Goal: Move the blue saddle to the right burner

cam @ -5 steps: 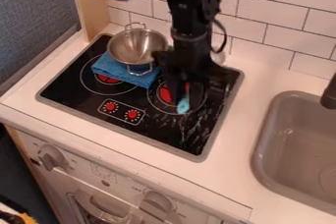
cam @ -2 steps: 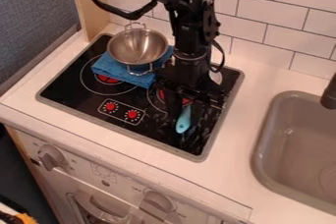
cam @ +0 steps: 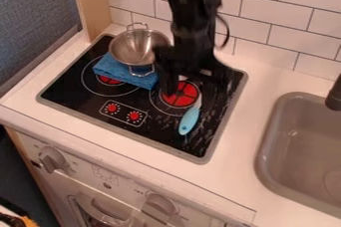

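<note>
The black gripper (cam: 189, 90) hangs over the back part of the right burner (cam: 180, 94), with its fingers spread apart. In front of it lies the blue-handled utensil (cam: 189, 120), slanting across the burner's right side. Its blue handle points to the stove's front edge, and its pale upper part runs back toward the gripper, where its far end is in plain view. The fingers do not appear closed on the utensil.
A metal pot (cam: 138, 47) stands on a folded blue cloth (cam: 120, 71) at the back left, close to the gripper. The tiled wall (cam: 259, 27) rises behind the stove (cam: 86, 105); a grey sink (cam: 299, 146) is at the right.
The utensil's handle first shifted toward the stove's front edge along with the gripper. Since then the gripper has drawn back from it, uncovering more of the burner, while the handle has stayed put.
</note>
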Available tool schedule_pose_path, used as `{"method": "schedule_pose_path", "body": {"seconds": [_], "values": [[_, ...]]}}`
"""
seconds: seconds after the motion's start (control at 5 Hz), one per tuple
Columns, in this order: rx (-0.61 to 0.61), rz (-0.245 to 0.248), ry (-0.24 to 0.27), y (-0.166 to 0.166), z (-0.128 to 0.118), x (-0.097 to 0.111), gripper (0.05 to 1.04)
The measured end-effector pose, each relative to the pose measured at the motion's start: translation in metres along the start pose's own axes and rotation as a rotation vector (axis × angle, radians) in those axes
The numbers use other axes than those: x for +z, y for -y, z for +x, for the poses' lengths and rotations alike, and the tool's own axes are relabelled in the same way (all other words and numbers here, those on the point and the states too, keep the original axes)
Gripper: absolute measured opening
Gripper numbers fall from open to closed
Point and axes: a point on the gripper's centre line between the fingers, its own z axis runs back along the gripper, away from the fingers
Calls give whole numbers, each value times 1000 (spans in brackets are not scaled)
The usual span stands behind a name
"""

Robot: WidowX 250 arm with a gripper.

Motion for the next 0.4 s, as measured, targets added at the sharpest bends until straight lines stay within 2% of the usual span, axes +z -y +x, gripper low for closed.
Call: {"method": "schedule_pose_path", "body": {"seconds": [0.2,0.4], "values": [[16,-10,57,-11,-5,29,1001],[19,-18,54,-19,-7,31,1001]]}}
